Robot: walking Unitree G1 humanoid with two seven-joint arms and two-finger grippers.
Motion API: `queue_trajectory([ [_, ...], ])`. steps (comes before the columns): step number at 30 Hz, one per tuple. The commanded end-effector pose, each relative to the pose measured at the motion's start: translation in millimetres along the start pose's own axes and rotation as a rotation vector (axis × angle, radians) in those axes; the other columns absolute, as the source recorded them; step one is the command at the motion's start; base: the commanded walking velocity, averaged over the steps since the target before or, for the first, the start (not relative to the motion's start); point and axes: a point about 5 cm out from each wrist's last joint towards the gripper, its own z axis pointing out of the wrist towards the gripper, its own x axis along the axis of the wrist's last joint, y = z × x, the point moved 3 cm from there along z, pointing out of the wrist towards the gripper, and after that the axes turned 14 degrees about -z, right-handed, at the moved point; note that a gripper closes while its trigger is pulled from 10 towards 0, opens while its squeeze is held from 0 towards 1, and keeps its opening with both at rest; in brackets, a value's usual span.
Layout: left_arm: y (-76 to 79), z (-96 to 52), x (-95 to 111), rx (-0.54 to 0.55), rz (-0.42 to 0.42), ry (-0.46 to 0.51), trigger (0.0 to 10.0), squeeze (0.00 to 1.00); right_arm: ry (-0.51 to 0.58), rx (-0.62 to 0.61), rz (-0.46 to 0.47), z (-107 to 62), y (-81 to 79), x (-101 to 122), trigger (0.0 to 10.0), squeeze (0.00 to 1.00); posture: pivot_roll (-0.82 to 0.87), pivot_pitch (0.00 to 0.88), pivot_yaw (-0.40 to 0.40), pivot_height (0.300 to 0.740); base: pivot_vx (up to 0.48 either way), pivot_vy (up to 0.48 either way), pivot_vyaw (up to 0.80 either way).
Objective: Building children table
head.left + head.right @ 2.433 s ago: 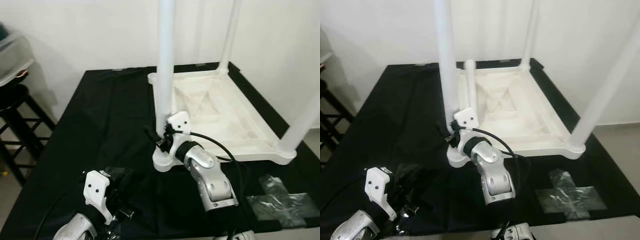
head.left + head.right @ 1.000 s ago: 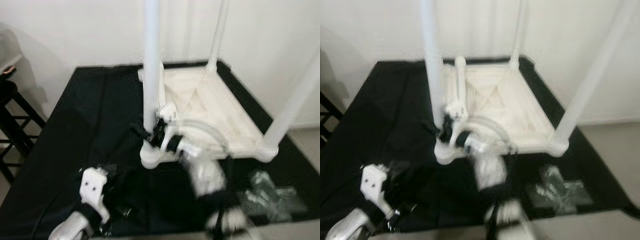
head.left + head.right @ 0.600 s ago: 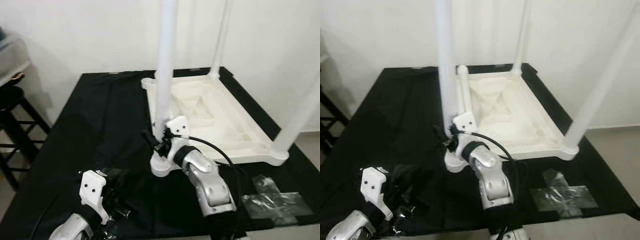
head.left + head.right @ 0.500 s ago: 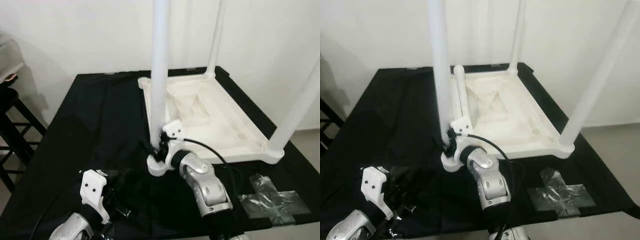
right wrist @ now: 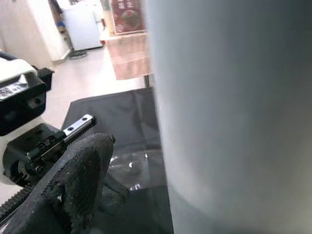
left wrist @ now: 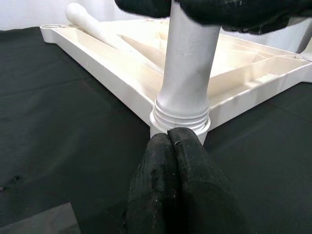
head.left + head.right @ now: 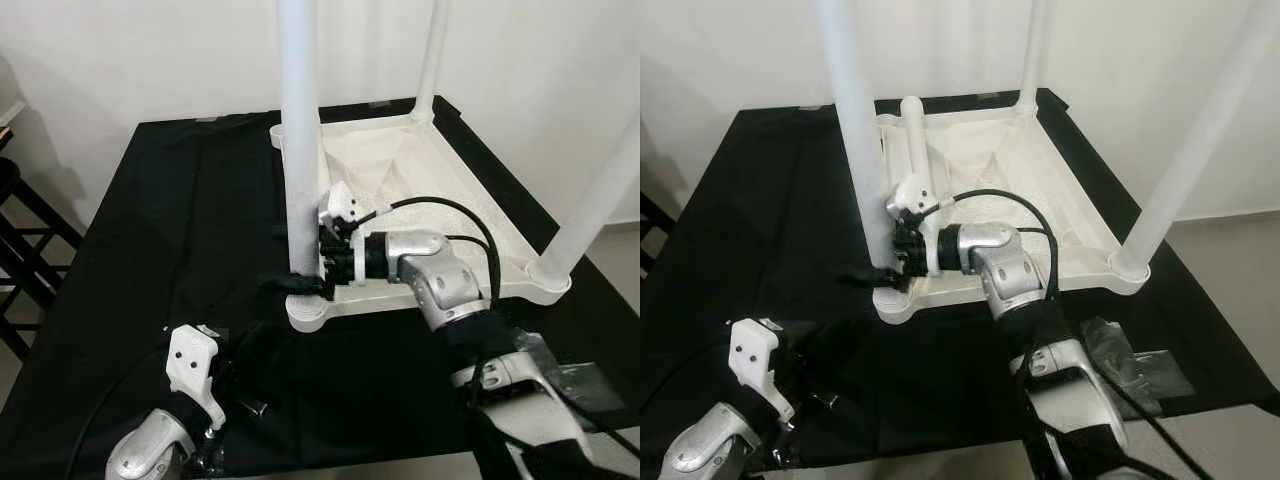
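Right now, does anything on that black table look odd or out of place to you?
One thing: a loose white leg lies flat inside the upturned tabletop, while three legs already stand upright in its corners. The right claw is open around the base of the near-left leg. Crumpled clear plastic lies on the black cloth.

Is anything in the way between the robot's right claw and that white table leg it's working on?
No, nothing visible. The right gripper is already around the near table leg, low down just above its corner socket.
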Motion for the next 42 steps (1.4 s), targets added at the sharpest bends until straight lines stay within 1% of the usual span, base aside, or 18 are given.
queue_trajectory([
  [1,-2.3,-2.3,-6.3,0.009,0.0,-0.025,10.0,0.0,0.002,0.039,-0.021,4.7,1.1,3.6,10.0,0.0,0.07,0.061,0.024,0.74,0.0,0.0,0.0],
  [8,-3.8,-4.8,-6.4,0.045,0.018,-0.013,10.0,0.0,-0.013,0.059,0.044,14.3,5.7,-7.1,10.0,0.0,0.08,0.057,0.026,0.74,0.0,0.0,0.0],
  [9,-3.5,-5.4,-6.3,0.048,0.019,-0.011,10.0,0.0,-0.02,0.059,0.053,14.6,4.1,-12.8,5.0,0.0,0.08,0.057,0.026,0.74,0.0,0.0,0.0],
  [10,-3.3,-5.8,-6.3,0.05,0.019,-0.01,10.0,0.0,-0.025,0.06,0.058,14.6,2.9,-16.5,5.0,0.0,0.08,0.057,0.026,0.74,0.0,0.0,0.0],
  [11,-3.0,-6.3,-6.2,0.051,0.019,-0.008,10.0,0.0,-0.033,0.073,0.057,13.7,0.4,-21.2,0.0,0.0,0.08,0.058,0.027,0.74,0.0,0.0,0.0],
  [18,-1.9,-6.7,-6.0,0.044,0.005,-0.003,10.0,0.0,-0.039,0.084,0.054,5.6,-3.9,-33.3,0.0,0.0,0.08,0.057,0.03,0.74,0.0,0.0,0.0],
  [25,0.0,-5.6,-6.1,0.03,-0.002,-0.007,10.0,0.0,-0.089,-0.04,-0.015,-4.7,5.6,-40.2,0.0,0.0,0.07,0.066,0.026,0.74,0.0,0.0,0.0],
  [27,1.5,-5.8,-5.2,0.028,-0.006,0.0,10.0,0.0,-0.179,-0.212,-0.055,-12.5,13.0,-51.3,0.0,0.0,0.04,0.081,0.0,0.74,0.0,0.0,0.0],
  [29,2.0,-6.2,-4.8,0.028,-0.007,0.003,10.0,0.0,-0.213,-0.325,-0.038,-14.9,17.1,-56.8,0.0,0.0,0.04,0.083,-0.003,0.74,0.0,0.0,0.0],
  [30,2.0,-6.2,-4.8,0.028,-0.007,0.003,10.0,0.0,-0.213,-0.325,-0.038,-14.9,17.1,-56.8,0.0,0.0,0.04,0.083,-0.003,0.74,0.0,0.0,0.0],
  [31,2.2,-6.4,-2.1,0.028,-0.011,0.012,10.0,0.0,-0.171,-0.885,0.132,-13.1,-0.5,-66.0,0.0,0.0,0.03,0.117,0.011,0.74,0.0,0.0,0.0],
  [32,2.2,-6.4,-2.1,0.028,-0.011,0.012,10.0,0.0,-0.171,-0.885,0.132,-13.1,-0.5,-66.0,0.0,0.0,0.03,0.117,0.011,0.74,0.0,0.0,0.0],
  [34,1.7,-6.0,-1.3,0.029,-0.014,0.015,10.0,0.0,-0.17,-0.883,0.234,-2.0,-45.7,-72.6,0.0,0.0,0.02,0.118,0.011,0.74,0.0,0.0,0.0],
  [35,1.4,-5.0,-1.5,0.03,-0.014,0.015,10.0,0.0,-0.168,-0.81,0.224,4.3,-51.3,-76.0,0.0,0.0,0.01,0.096,0.02,0.74,0.0,0.0,0.0],
  [36,1.4,-5.0,-1.5,0.03,-0.014,0.015,10.0,0.0,-0.168,-0.81,0.224,4.3,-51.3,-76.0,0.0,0.0,0.01,0.096,0.02,0.74,0.0,0.0,0.0],
  [38,1.2,-3.2,-2.7,0.03,-0.015,0.014,10.0,0.0,-0.18,-0.79,0.158,-1.4,-35.6,-78.9,0.0,0.0,0.01,0.097,0.008,0.74,0.0,0.0,0.0],
  [41,1.3,-2.7,-2.8,0.028,-0.015,0.014,10.0,0.0,-0.18,-0.783,0.143,-2.4,-30.9,-78.0,0.0,0.0,0.01,0.091,-0.002,0.74,0.0,0.0,0.0],
  [42,0.9,-2.3,-2.5,0.032,-0.015,0.018,10.0,0.0,-0.198,-0.8,0.135,-5.1,-24.0,-79.1,1.6,0.0,0.02,0.092,-0.002,0.74,0.0,0.0,0.0],
])
